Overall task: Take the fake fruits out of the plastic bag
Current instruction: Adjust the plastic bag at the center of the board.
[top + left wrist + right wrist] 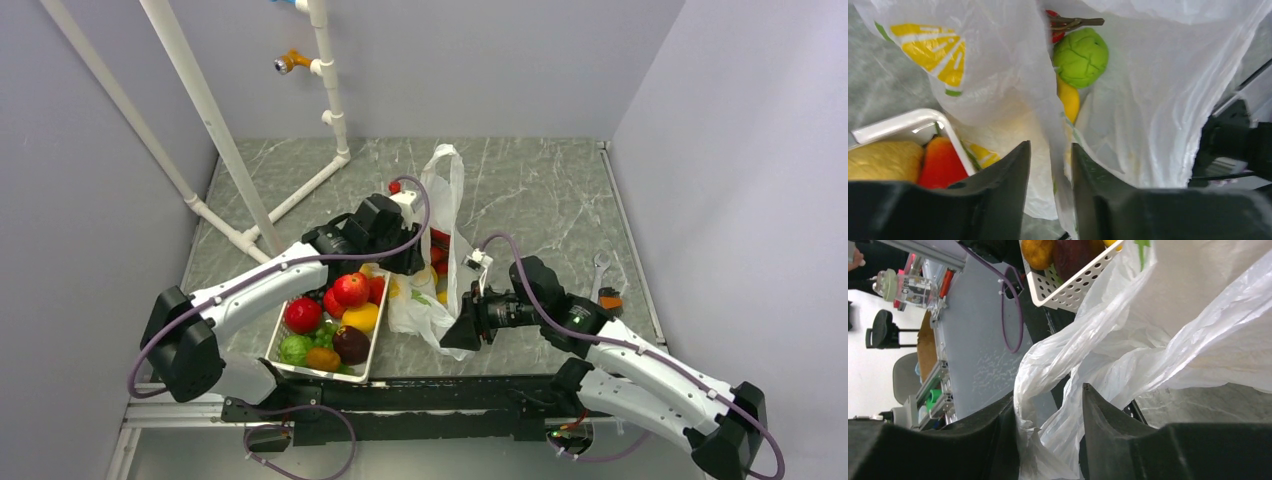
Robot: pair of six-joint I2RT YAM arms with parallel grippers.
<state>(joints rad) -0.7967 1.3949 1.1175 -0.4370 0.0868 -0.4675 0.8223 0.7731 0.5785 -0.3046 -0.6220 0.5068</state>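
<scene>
- Your left claw has its jaws apart with a narrow gap; a fold of the plastic bag runs up between them, and nothing is clamped
- Straight ahead of that claw, past the fold and down in the bag's open pocket, lies the green round fruit; a yellow fruit sits just nearer you, touching it, with its long axis pointing back toward the fingertips; a red fruit peeks out behind the green one
- The move turns on that fold; it stands between the claw and the fruit, so I'd judge you must close on it and pull the bag open before reaching in
- Your right claw is at the bag's near corner, jaws apart with bunched film lying between them; it looks loose rather than pinched
- The left arm is clearly nearer the fruit; the right reaches only film
- The bag lies on the counter with its length running away from you, handle at the far end; the basket sits just left of it, touching the film
</scene>
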